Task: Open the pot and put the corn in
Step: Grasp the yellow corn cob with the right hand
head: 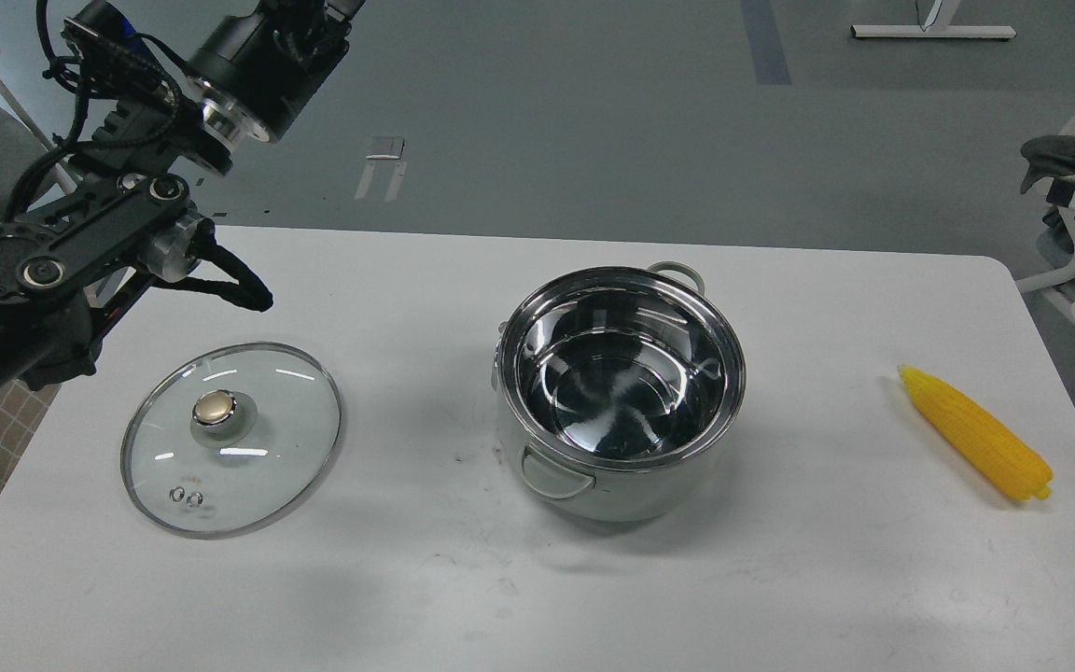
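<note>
- We saw the pot [620, 392] standing upright near the middle of the white table [780, 579], uncovered, its mirror-like inside showing only reflections.
- Its near loop handle [556, 471] faced us in full; the far handle [677, 273] was mostly hidden behind the rim.
- The glass lid [231, 439] lay flat on the table well to the left of the pot, gold knob [215, 408] up, apart from everything else.
- The corn [978, 433] lay on its side near the table's right edge, well apart from the pot, pointed end toward the far side, touched by nothing.
- Our left arm [80, 233] came in from the left edge and rose above the far left corner of the table, over the lid but clear of it.
- The left arm's far end ran out of the top of the view, so its gripper was cut off and we could not tell whether its fingers were apart or together.
- Our right gripper showed only its tips, at the right edge in the upper part of the view.
- At the right edge a dark object on a white frame [1074, 177] was cut off, and we could not make out what it was.
</note>
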{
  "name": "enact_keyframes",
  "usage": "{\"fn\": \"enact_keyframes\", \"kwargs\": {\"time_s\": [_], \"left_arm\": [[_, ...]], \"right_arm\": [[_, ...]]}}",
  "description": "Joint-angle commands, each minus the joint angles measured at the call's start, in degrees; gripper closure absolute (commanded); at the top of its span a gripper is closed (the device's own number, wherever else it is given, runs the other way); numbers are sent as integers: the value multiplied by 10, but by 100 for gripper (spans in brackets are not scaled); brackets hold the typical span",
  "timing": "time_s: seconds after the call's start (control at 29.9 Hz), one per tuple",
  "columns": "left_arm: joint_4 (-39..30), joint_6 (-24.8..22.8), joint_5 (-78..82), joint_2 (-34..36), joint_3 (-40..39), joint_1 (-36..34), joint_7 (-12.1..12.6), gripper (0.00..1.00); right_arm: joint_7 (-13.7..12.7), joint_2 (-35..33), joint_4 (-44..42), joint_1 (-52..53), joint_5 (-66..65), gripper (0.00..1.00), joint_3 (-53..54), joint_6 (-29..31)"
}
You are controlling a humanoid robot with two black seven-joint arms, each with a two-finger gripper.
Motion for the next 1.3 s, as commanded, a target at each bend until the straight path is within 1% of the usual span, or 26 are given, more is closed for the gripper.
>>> {"fn": "enact_keyframes", "kwargs": {"time_s": [0.0, 0.07, 0.17, 0.23, 0.5, 0.67, 0.73, 0.9, 0.97, 1.0, 1.07, 1.1, 1.14, 1.17, 1.2, 1.24, 1.27], "left_arm": [[-2, 0, 0, -5, 0, -1, 0, 5], [-7, -1, 4, -8, 0, 4, 0, 5], [-9, 0, 18, -9, 0, 8, 0, 5], [-9, 0, 19, -9, 0, 9, 0, 5], [-9, 0, 19, -14, 0, 13, 0, 5], [-10, 0, 19, -14, 0, 16, 0, 5], [-14, 0, 19, -14, -1, 18, 0, 5], [-14, 0, 19, -14, -1, 23, 0, 5], [-15, 0, 19, -14, -1, 25, 0, 5], [-15, 0, 22, -14, -1, 25, 0, 5], [-14, 0, 25, -14, -1, 25, 0, 5], [-15, 0, 26, -14, -2, 26, 0, 5], [-15, -1, 26, -14, -2, 25, 0, 5], [-15, 0, 26, -14, -2, 25, 0, 5], [-15, 0, 26, -14, -2, 26, 0, 5], [-15, -1, 26, -14, -2, 25, 0, 5], [-15, -1, 26, -14, -2, 25, 0, 5]], "right_arm": [[0, -19, 21, -36, -64, 0, -21, -44], [0, -19, 24, -82, -99, 0, -23, -87], [0, -12, 24, -131, -126, 0, -22, -118], [0, -6, 24, -142, -134, 0, -23, -122], [0, 52, -9, -176, -181, 0, -24, -128], [0, 94, -55, -187, -225, 0, -25, -163], [0, 110, -59, -188, -231, 2, -25, -167], [0, 120, -79, -194, -256, 7, -33, -170], [0, 134, -93, -194, -266, 14, -34, -174], [0, 145, -103, -193, -270, 21, -34, -174], [0, 152, -109, -193, -274, 28, -34, -174], [0, 155, -112, -192, -279, 35, -34, -174], [0, 156, -112, -192, -282, 48, -34, -174], [0, 156, -112, -192, -283, 57, -34, -174], [0, 156, -112, -192, -284, 74, -34, -175], [0, 156, -112, -191, -284, 81, -34, -175], [0, 156, -111, -191, -284, 85, -34, -178]]}}
